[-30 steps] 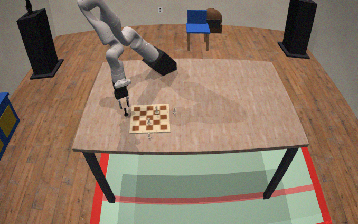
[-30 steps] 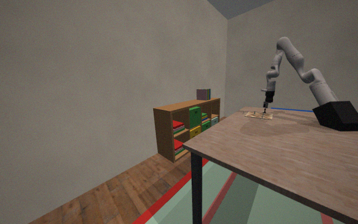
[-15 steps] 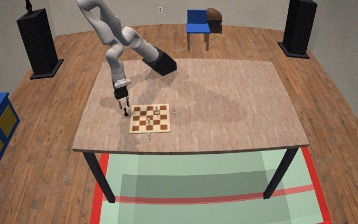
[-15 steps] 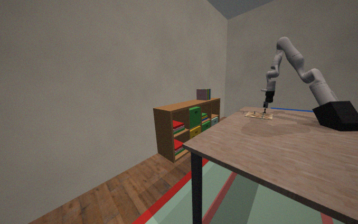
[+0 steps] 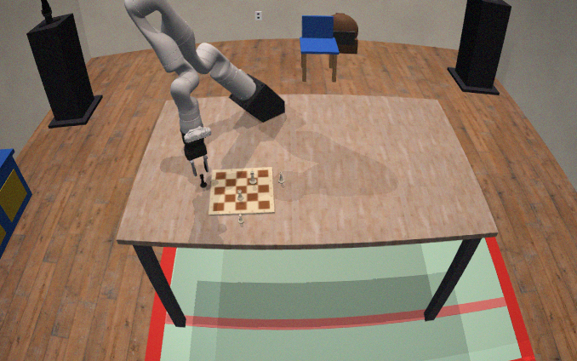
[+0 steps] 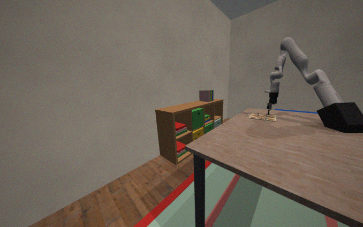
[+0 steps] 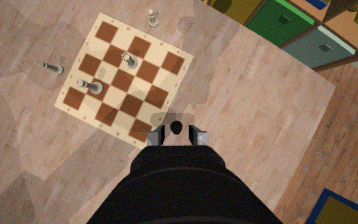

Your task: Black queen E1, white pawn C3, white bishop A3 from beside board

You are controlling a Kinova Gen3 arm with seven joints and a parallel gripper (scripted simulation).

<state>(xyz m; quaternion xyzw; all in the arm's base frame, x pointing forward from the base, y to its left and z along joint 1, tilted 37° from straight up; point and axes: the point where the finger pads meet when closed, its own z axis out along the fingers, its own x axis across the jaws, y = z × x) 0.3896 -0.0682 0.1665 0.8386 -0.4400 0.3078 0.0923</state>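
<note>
Two fingers of our jaws (image 5: 200, 167) (image 6: 269, 109) stand open, holding nothing, above the black queen (image 5: 202, 181) (image 6: 269, 112) (image 7: 176, 127), which is upright on the counter (image 5: 362, 149) (image 6: 267, 144) (image 7: 240, 125) just beside the board (image 5: 225, 209) (image 6: 275, 119) (image 7: 187, 57). We judge the queen light, stiff and perhaps slippery, easily tipped by a brush from one finger; the best hold seems a gentle, level pinch on its slim body, below the head and above the wider base. Small letters and digits run along the board's edge, too blurred for us to read. We see no brand or label.
</note>
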